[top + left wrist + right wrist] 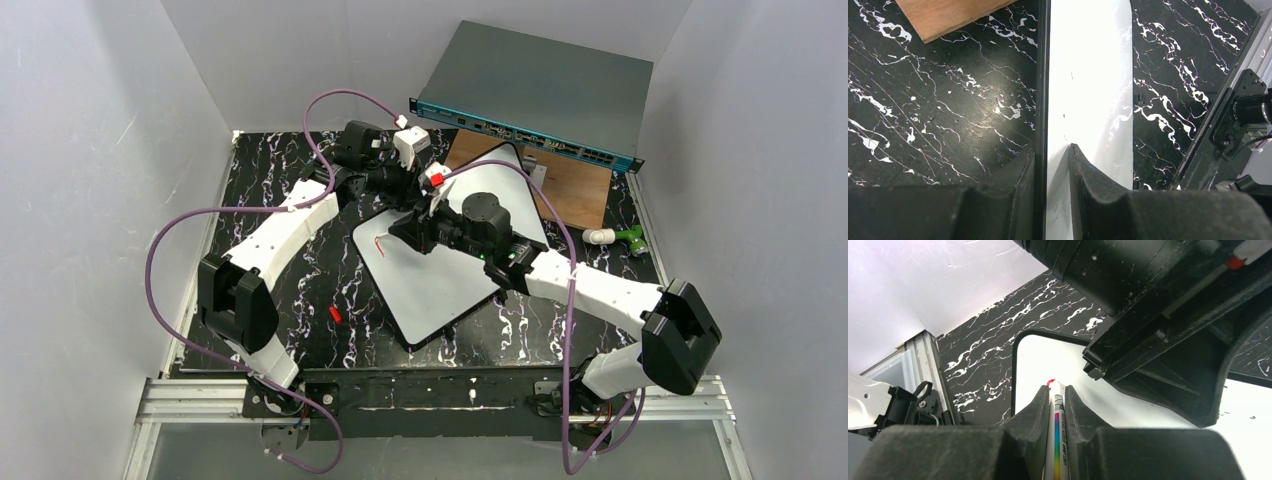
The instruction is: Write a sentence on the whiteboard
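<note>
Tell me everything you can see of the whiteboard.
The whiteboard is a glossy white rectangle with rounded corners and a thin dark edge. It is held at a tilt above the black marbled table. A short red stroke marks it near its left corner. The left pincer clamps its far edge. The right pincer holds a marker with its red tip toward the surface.
</note>
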